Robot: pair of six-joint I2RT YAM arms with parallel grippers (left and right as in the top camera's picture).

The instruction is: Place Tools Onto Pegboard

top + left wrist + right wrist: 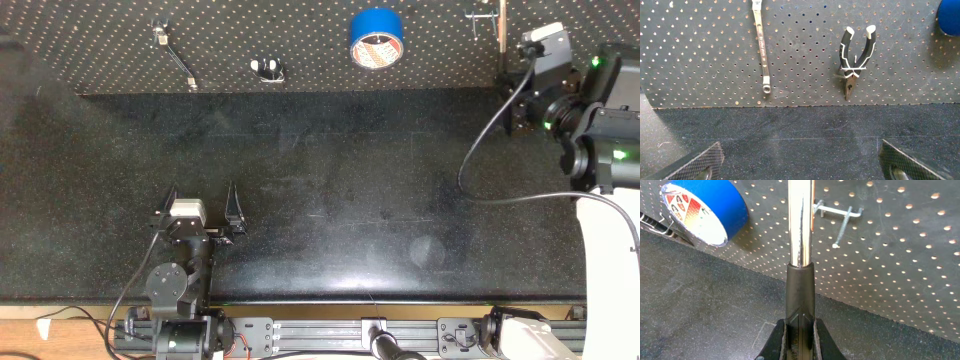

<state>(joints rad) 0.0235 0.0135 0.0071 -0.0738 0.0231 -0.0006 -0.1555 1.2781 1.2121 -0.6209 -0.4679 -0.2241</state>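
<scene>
Pegboard tool stock: three items hung, one in hand.
Top view: pegboard (pixel 300 40) at 12 o'clock carried wrench (pixel 176 58), pliers (pixel 268 69) and blue tape roll (pixel 376 38); chrome-shafted tool (pixel 501 25) stood at 1 o'clock; left gripper (pixel 202 192) at 7 o'clock was spread wide, empty. Left wrist view: wrench and pliers hung on the board. Right wrist view: right gripper (pixel 800 330) was clamped on the tool's black handle, shaft beside a wire hook (pixel 840 212).

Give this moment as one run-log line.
left gripper open over table | right gripper shut on tool near hook | hung: wrench, pliers, tape

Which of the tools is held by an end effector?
The chrome-shafted, black-handled tool in the right end effector; wrench, pliers and blue tape hang free on the pegboard.
</scene>
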